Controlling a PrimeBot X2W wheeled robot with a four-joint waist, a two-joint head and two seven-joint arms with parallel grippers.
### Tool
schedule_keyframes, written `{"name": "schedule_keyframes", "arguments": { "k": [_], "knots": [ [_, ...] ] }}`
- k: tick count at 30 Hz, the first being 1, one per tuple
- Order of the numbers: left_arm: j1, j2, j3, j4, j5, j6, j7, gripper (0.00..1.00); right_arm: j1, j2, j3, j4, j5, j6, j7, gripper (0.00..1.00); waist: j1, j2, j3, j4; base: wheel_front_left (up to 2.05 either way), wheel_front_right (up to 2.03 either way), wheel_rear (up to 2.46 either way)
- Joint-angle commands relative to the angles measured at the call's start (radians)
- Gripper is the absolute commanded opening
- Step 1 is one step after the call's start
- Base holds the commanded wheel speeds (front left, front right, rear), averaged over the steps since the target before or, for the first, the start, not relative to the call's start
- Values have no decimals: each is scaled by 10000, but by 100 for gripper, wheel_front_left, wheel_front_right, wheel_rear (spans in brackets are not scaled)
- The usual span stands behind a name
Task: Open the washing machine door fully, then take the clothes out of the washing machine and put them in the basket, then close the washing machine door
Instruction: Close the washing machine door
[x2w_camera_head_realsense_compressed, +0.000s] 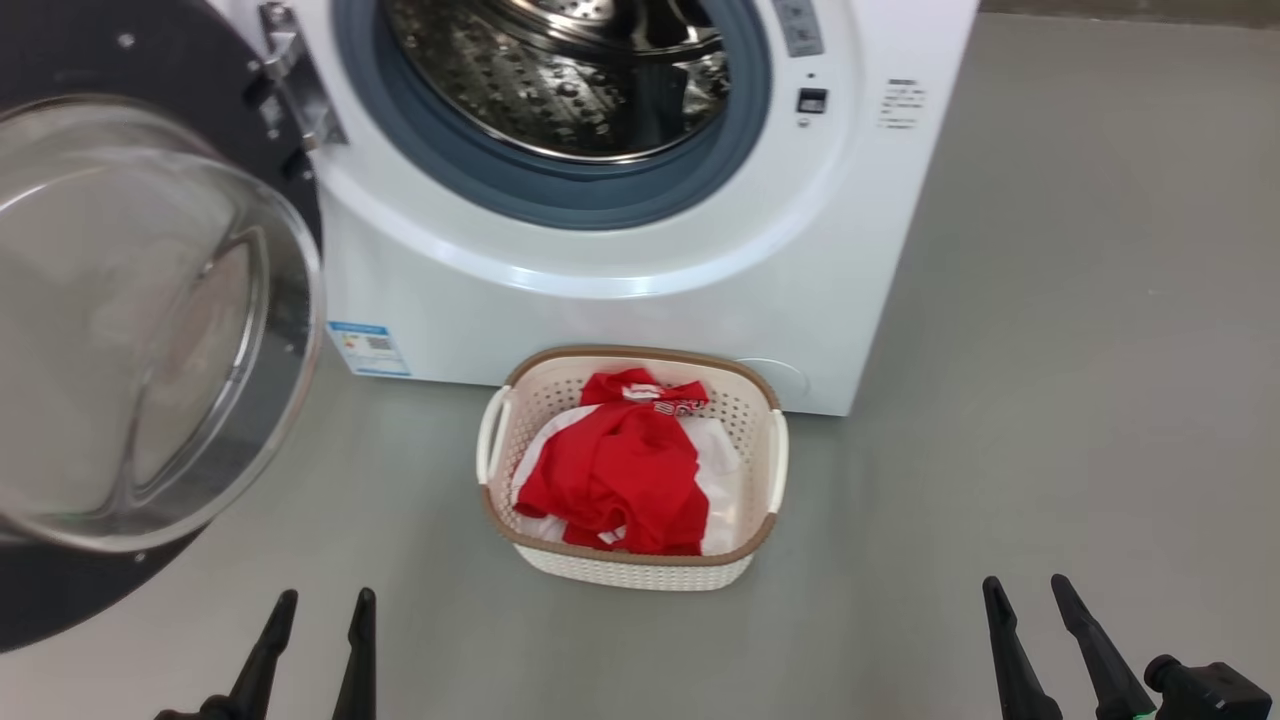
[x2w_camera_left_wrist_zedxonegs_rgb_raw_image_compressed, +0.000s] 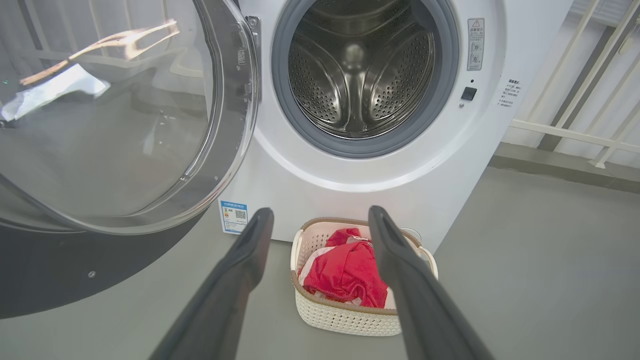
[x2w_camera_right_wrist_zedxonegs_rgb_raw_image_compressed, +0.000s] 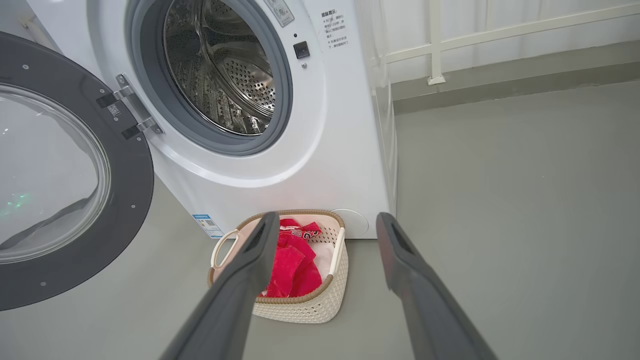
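The white washing machine (x2w_camera_head_realsense_compressed: 620, 310) stands ahead with its steel drum (x2w_camera_left_wrist_zedxonegs_rgb_raw_image_compressed: 362, 75) bare. Its door (x2w_camera_head_realsense_compressed: 130, 330), black-rimmed with a bulging glass bowl, hangs swung wide open on the left (x2w_camera_right_wrist_zedxonegs_rgb_raw_image_compressed: 55, 175). On the floor in front sits the cream basket (x2w_camera_head_realsense_compressed: 760, 400) holding the red and white clothes (x2w_camera_head_realsense_compressed: 625, 465), also seen as basket (x2w_camera_left_wrist_zedxonegs_rgb_raw_image_compressed: 345, 315) with clothes (x2w_camera_left_wrist_zedxonegs_rgb_raw_image_compressed: 347, 272) and clothes (x2w_camera_right_wrist_zedxonegs_rgb_raw_image_compressed: 292, 260). My left gripper (x2w_camera_head_realsense_compressed: 322, 598) is open at the lower left, near the door's lower rim. My right gripper (x2w_camera_head_realsense_compressed: 1025, 584) is open at the lower right, over bare floor. Both hold nothing.
Grey floor (x2w_camera_head_realsense_compressed: 1080, 400) spreads to the right of the machine. A white railing (x2w_camera_right_wrist_zedxonegs_rgb_raw_image_compressed: 450, 40) and a raised kerb run behind on the right. A blue label sticker (x2w_camera_head_realsense_compressed: 367, 348) marks the machine's lower left front.
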Motion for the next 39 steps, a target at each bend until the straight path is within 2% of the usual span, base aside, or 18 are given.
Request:
{"name": "schedule_keyframes", "arguments": {
  "k": [1, 20, 31, 39],
  "knots": [
    [-163, 9, 292, -141, -12, 6, -51, 100, -135, -144, 294, -197, -155, 75, -63, 100, 0, 0, -62, 543, 0, 0, 0],
    [-77, -234, 456, 255, 128, 6, -51, 100, -120, -144, 566, 42, -348, 75, -63, 100, 0, 0, -357, 3666, 0, 0, 0],
    [98, -243, 972, 77, -636, 9, -51, 100, -1083, -144, 1499, 549, -640, 75, -63, 100, 0, 0, -68, 3951, 0, 0, 0],
    [213, -243, 957, -5, -799, 78, -51, 100, -1254, -144, 1682, 707, -630, 75, -63, 100, 0, 0, -109, 3951, 0, 0, 0]
  ]
}}
